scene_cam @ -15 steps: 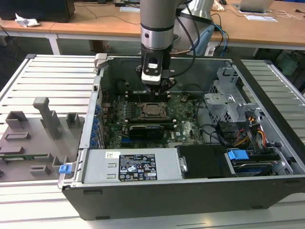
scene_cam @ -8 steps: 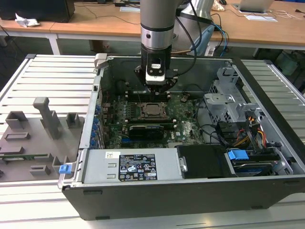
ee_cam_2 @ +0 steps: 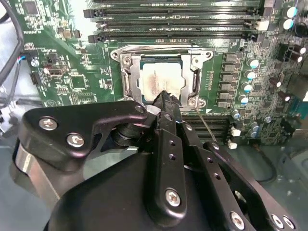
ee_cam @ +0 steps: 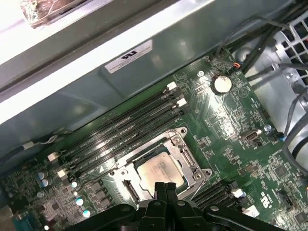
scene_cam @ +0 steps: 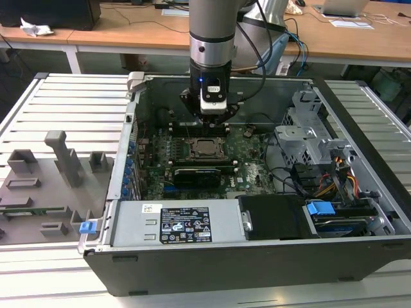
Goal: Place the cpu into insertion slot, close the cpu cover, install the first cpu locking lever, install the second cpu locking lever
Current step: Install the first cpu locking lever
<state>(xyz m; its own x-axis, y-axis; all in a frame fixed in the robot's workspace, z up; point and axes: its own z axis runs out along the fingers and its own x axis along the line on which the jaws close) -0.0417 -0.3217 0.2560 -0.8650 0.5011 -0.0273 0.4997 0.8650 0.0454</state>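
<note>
The cpu (ee_cam_2: 161, 79) lies flat in the insertion slot (ee_cam_2: 126, 58) on the green motherboard, its dull silver top showing through the window of the cpu cover (ee_cam_2: 196, 79), which lies down around it. Both wrist views show my gripper (ee_cam_2: 166, 98) just above the chip's near edge, its black fingers pressed together with nothing between them. A thin wire lever (ee_cam_2: 206, 126) sticks out from the socket's corner beside the fingers. In the exterior view the gripper (scene_cam: 212, 120) hangs inside the open computer case, just behind the cpu (scene_cam: 205, 147). The first wrist view shows the cpu (ee_cam: 161, 169), cover (ee_cam: 186, 156) and gripper (ee_cam: 166, 188).
Long black memory slots (ee_cam_2: 173, 24) run along one side of the socket. A row of capacitors (ee_cam_2: 248, 82) stands on another side. The case wall (scene_cam: 133, 128), a drive cage (scene_cam: 308, 135), cables (scene_cam: 321, 183) and the power supply (scene_cam: 183, 224) ring the board.
</note>
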